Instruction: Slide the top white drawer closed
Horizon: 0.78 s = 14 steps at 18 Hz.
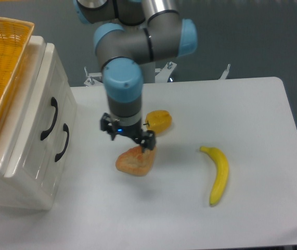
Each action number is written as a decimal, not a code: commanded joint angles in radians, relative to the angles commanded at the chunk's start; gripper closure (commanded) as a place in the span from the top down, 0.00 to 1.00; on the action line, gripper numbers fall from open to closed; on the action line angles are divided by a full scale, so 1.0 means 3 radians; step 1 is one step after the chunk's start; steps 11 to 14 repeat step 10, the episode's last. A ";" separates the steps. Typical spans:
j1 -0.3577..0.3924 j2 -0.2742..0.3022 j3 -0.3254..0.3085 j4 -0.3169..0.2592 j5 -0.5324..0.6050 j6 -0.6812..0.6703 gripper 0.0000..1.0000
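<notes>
The bench (pixel 252 104) is carrying a white cabinet (pixel 18 172) at its left edge, and the top white drawer (pixel 48 112) is sitting in the upper part of that cabinet's front, facing right across the bench. Its front is looking flush with the lower drawer (pixel 60 151) beneath it, so it is appearing already pushed in, though the angle is making a small gap hard to rule out. The drawer is glossy white with a panelled face and one curved black handle (pixel 50 119) running roughly along the front's long axis. The arm (pixel 123 88) is reaching down over the bench's middle, well to the right of the drawer, so any further push would be travelling leftward, straight against the drawer face. The tool (pixel 128 137) is hanging well above a piece of bread (pixel 135 160), with a yellow pepper (pixel 159 122) just beside it and a banana (pixel 218 174) lying nearer the right edge. Its fingers are standing apart and holding nothing.
</notes>
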<state>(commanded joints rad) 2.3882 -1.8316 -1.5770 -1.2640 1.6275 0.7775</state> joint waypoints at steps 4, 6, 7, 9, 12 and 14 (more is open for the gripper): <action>0.0271 0.0031 -0.0036 -0.0041 -0.0025 0.0511 1.00; 0.0399 0.0056 -0.0046 -0.0046 -0.0015 0.0756 1.00; 0.0460 0.0071 -0.0056 -0.0046 -0.0005 0.0854 1.00; 0.0578 0.0102 -0.0066 -0.0046 -0.0015 0.0957 1.00; 0.0634 0.0123 -0.0071 -0.0046 -0.0020 0.0967 1.00; 0.0634 0.0123 -0.0071 -0.0046 -0.0020 0.0967 1.00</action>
